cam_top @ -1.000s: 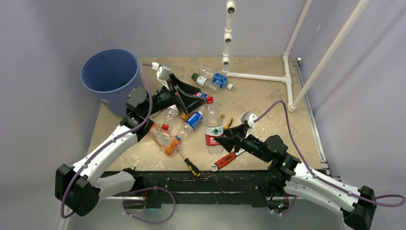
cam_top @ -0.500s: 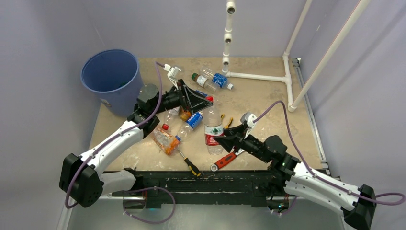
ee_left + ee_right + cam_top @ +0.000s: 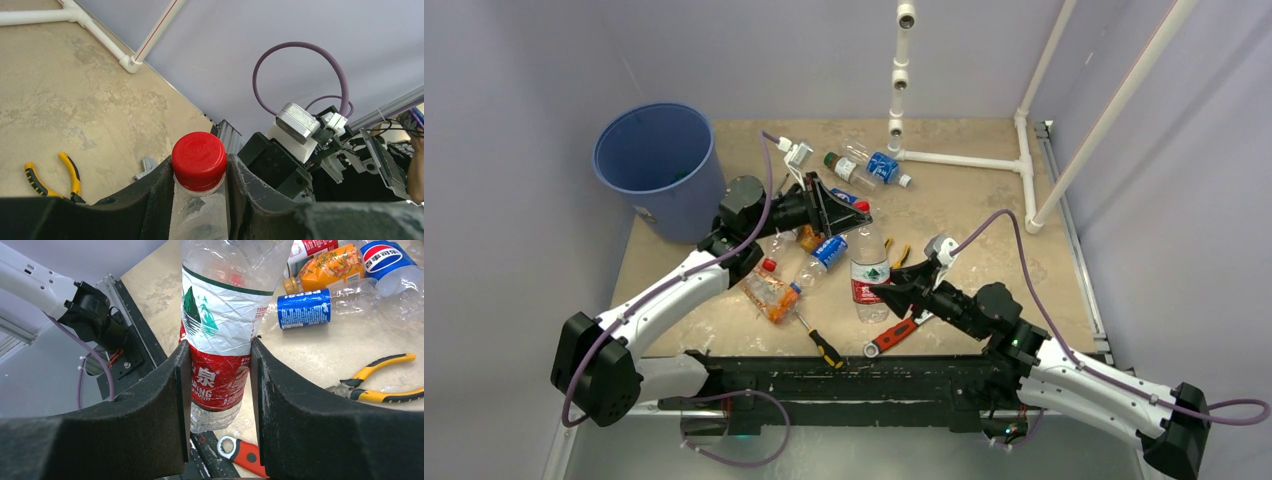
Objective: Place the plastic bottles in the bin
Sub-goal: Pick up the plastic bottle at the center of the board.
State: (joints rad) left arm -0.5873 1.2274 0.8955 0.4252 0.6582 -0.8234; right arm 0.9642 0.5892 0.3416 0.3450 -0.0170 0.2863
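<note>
A tall clear bottle [image 3: 871, 272] with a red and white label is held upright mid-table, its red cap [image 3: 861, 208] pointing up. My left gripper [image 3: 855, 210] is shut on that cap [image 3: 198, 159], which touches both fingers. The right gripper [image 3: 887, 291] is shut on the same bottle's labelled body [image 3: 220, 330], a pad pressing each side. Several other plastic bottles lie nearby: a blue-labelled one [image 3: 828, 250], an orange-filled one [image 3: 770, 293], and two [image 3: 869, 167] farther back. The blue bin [image 3: 656, 158] stands at the far left corner, apart from both grippers.
Yellow-handled pliers [image 3: 899, 255] lie just right of the held bottle. A red-handled wrench [image 3: 891, 336] and a screwdriver [image 3: 820, 343] lie near the front edge. A white pipe frame [image 3: 964, 160] runs along the back right.
The left arm swung right, away from the bin side, and its jaws closed onto the red cap. The right arm and the bottle stayed put.
</note>
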